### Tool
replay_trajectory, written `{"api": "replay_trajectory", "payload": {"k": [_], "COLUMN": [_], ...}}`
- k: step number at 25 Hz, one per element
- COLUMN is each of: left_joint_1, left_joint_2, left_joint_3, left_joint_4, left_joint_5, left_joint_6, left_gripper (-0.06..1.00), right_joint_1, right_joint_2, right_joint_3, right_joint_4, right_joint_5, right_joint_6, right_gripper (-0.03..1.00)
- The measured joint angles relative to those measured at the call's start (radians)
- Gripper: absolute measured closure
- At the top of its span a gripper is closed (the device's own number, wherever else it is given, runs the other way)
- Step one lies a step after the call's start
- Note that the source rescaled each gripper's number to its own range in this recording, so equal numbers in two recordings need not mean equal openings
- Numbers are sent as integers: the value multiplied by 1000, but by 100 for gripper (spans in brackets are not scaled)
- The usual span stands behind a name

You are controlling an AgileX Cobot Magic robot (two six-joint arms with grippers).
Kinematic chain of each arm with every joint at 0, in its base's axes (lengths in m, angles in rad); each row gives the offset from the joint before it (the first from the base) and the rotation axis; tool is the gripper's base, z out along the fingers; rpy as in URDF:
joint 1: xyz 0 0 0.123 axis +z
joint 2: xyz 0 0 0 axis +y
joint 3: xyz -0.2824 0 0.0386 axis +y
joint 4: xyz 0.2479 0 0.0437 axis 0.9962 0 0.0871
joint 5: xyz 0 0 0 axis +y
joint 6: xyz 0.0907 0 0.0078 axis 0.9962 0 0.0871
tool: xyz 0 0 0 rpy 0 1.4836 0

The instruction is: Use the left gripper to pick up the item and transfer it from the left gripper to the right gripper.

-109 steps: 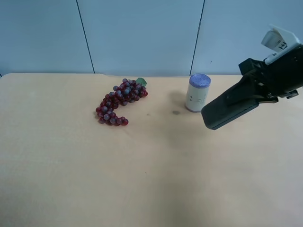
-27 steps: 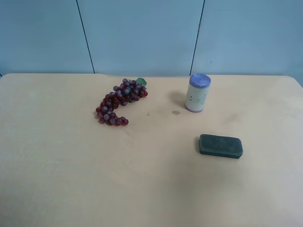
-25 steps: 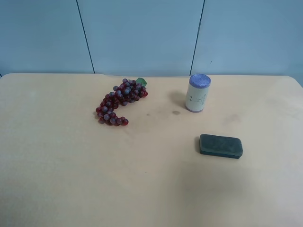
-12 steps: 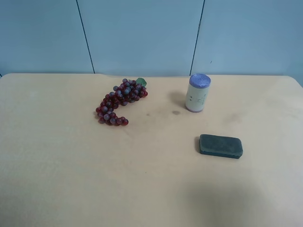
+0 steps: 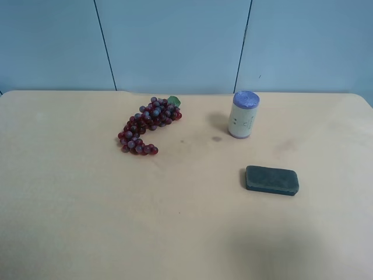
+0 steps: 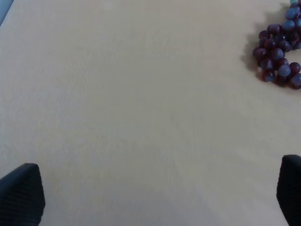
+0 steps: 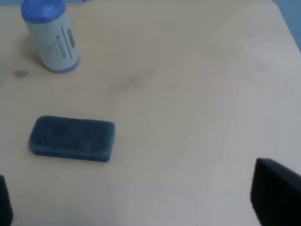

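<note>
The table [image 5: 87, 221] is showing a pale tan, wood-like surface with a small dark spot near the can; the wall [image 5: 175, 41] behind is showing pale blue-grey panels split by thin dark seams. The grapes [image 5: 147, 125] are showing dark red and dusty purple, with one green leaf [image 5: 173, 100] at the far end. The can [image 5: 243, 115] is showing a white body with small dark print and a purple-blue lid; the block [image 5: 271, 179] is showing a dark green, faintly speckled surface. The fingertips [image 7: 275, 197] of the right gripper and the fingertips [image 6: 21, 193] of the left one are showing plain black.
</note>
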Motion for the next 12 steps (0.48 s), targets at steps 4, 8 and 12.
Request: {"api": "replay_trajectory", "payload": {"k": [4, 8, 12], "left_joint_1": [0, 0, 0], "left_joint_2": [0, 0, 0], "left_joint_3": [0, 0, 0], "left_joint_4": [0, 0, 0], "left_joint_5": [0, 0, 0], "left_joint_6": [0, 0, 0], "left_gripper": [-6, -6, -6], "right_joint_1": [0, 17, 88], "right_joint_2": [0, 0, 0], "right_joint_3": [0, 0, 0], "right_joint_4": [3, 8, 8], "right_joint_5": [0, 0, 0], "right_joint_6": [0, 0, 0], "right_gripper": [-3, -3, -3]}}
